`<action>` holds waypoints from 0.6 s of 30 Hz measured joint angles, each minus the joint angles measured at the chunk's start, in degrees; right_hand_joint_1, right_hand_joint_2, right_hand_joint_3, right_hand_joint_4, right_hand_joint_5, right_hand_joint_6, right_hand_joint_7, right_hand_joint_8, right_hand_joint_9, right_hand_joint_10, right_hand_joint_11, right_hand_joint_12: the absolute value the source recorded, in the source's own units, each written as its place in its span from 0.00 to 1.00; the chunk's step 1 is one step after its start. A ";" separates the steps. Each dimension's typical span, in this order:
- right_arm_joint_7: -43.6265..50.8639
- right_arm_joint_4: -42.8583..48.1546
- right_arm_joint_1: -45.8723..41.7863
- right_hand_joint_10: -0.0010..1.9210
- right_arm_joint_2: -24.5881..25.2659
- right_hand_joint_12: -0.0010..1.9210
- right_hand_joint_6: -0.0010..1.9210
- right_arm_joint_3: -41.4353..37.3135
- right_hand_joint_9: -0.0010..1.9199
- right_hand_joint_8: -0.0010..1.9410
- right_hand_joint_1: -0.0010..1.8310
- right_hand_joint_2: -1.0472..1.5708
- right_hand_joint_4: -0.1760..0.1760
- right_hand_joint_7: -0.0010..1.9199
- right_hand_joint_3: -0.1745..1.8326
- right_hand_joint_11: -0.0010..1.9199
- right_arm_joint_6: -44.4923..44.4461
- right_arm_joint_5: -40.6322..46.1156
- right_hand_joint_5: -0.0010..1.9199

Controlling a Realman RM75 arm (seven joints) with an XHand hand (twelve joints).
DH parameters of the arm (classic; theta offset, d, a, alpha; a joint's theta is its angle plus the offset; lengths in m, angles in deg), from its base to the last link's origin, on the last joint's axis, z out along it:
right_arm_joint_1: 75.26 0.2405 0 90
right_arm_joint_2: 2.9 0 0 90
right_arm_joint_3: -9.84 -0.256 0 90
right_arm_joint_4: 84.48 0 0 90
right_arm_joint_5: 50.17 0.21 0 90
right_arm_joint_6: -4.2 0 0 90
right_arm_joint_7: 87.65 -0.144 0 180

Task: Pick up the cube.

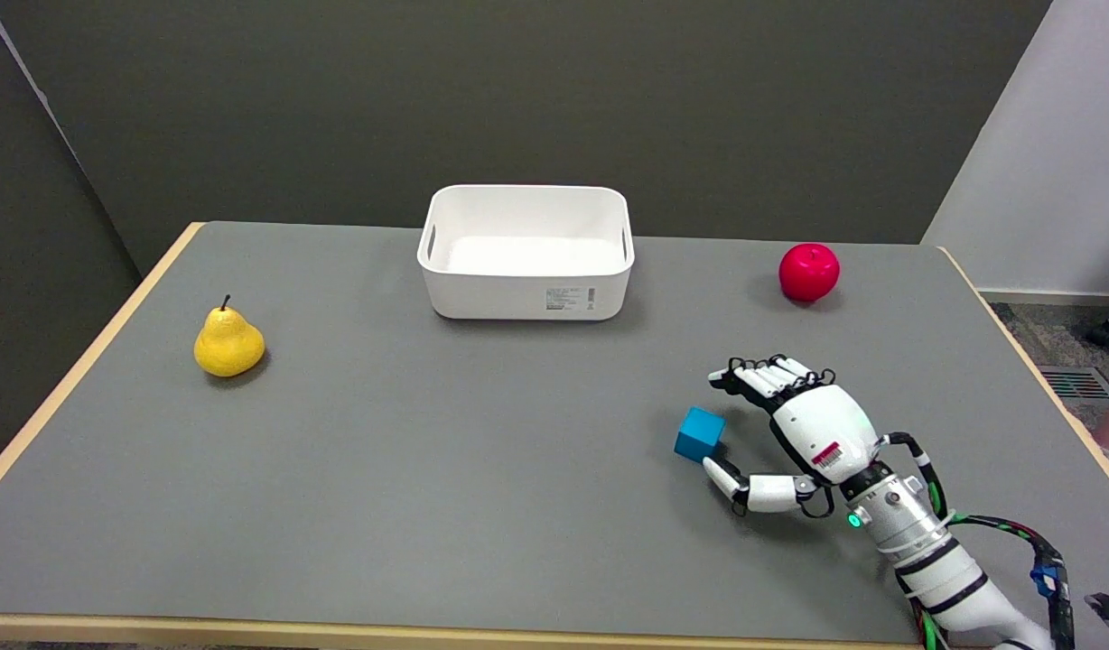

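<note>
Blue cube [700, 433] sits on the grey table [428, 469], right of centre, toward the near side. Right hand [807, 433] is just beside it on the right, reaching in from the lower right corner, palm turned toward the cube. Fingers [771, 375] stretch out together above and past the cube's far right side, apart from it. Thumb [726, 477] lies low, its tip right at the cube's near right bottom corner, touching or almost, can't tell which. Hand is spread wide, holding nothing; cube lies in the gap between thumb and fingers, resting flat on the table, not lifted.

White bin [526, 253] stands at the far middle of the table, well apart from the cube. Red apple [809, 272] is at the far right, beyond the hand. Yellow pear [228, 342] stands upright at the left side, far from everything else. Arm with cables trails off at the lower right edge.
</note>
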 measured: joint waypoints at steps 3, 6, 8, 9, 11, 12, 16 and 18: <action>0.10 -0.02 0.53 0.61 0.02 0.85 0.38 -0.08 0.27 0.36 0.26 0.64 0.44 0.29 0.50 0.21 0.85 0.03 0.20; 0.16 0.11 0.93 0.62 0.06 0.86 0.39 -0.08 0.27 0.36 0.29 0.65 0.37 0.29 0.51 0.22 1.59 0.04 0.20; 0.26 0.22 1.17 0.62 0.12 0.86 0.40 -0.03 0.27 0.37 0.29 0.65 0.33 0.29 0.51 0.22 2.11 0.04 0.21; 0.30 0.28 1.26 0.62 0.16 0.86 0.40 0.00 0.28 0.37 0.29 0.65 0.32 0.29 0.51 0.22 2.34 0.04 0.21; 0.39 0.36 1.44 0.62 0.26 0.86 0.41 0.05 0.28 0.37 0.30 0.65 0.30 0.30 0.51 0.22 2.78 0.05 0.21; 0.42 0.40 1.50 0.63 0.30 0.86 0.41 0.06 0.28 0.38 0.30 0.65 0.29 0.30 0.51 0.23 2.94 0.05 0.21; 0.55 0.65 1.72 0.64 0.43 0.87 0.43 0.20 0.29 0.39 0.31 0.65 0.26 0.30 0.51 0.23 3.56 0.06 0.22; 0.60 0.79 1.81 0.64 0.49 0.87 0.43 0.28 0.29 0.39 0.31 0.65 0.25 0.31 0.51 0.24 3.83 0.06 0.22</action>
